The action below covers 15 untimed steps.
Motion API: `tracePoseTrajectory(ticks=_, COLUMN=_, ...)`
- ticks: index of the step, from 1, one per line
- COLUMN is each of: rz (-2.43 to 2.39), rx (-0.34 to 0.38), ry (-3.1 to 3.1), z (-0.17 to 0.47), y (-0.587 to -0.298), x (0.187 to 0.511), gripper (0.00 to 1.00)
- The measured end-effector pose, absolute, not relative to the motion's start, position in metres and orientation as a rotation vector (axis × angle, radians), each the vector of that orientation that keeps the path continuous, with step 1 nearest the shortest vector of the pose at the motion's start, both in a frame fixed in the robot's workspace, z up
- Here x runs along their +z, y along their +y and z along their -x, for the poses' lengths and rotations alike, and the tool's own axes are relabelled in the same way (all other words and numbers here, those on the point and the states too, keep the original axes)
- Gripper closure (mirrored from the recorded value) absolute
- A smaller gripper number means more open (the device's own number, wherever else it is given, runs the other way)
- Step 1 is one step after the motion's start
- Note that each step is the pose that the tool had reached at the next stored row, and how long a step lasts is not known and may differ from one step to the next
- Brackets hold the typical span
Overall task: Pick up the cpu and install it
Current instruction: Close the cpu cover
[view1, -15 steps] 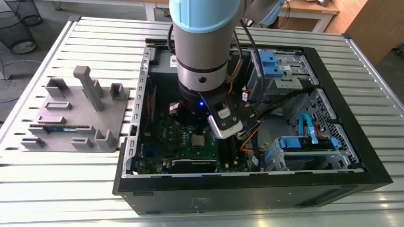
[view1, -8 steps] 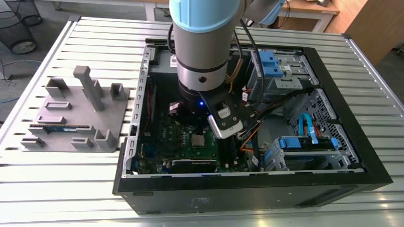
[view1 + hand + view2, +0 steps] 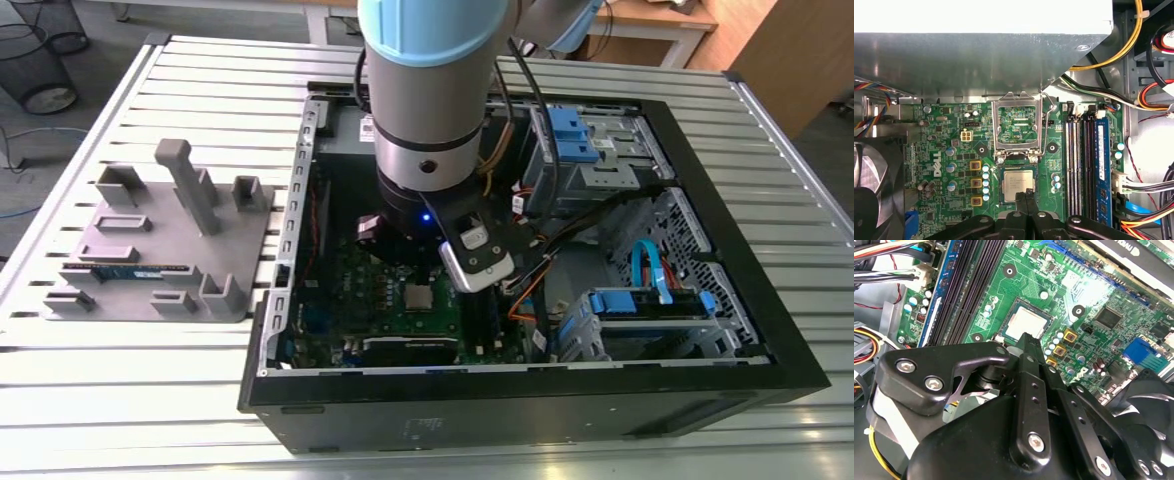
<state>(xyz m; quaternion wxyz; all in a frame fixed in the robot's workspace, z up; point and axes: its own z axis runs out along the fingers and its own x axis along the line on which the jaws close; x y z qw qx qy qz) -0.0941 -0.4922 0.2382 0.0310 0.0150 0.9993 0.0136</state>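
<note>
While lying flat, metal top up, square to motherboard (image 3: 934, 145): cpu (image 3: 1018, 183) beneath clenched, empty gripper (image 3: 1027, 194); tower case (image 3: 534, 402) on slatted table (image 3: 134, 400).

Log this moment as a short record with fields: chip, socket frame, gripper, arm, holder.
chip: cpu lying flat in its socket on the green board
socket frame: metal frame swung open, clear of the chip
gripper: gripper shut, tips together at the chip's edge; contact cannot be told
arm: reaching down into the open computer case
holder: grey holder outside the case, on the exterior view's left, with a memory stick lying on it
</note>
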Motion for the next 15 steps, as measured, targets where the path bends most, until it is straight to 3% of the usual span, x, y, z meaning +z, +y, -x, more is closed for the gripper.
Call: tracePoseTrajectory(ticks=15, rz=-0.046, rx=0.042, ry=3.079, z=0.0917, y=-0.4922, x=0.2383, gripper=0.89)
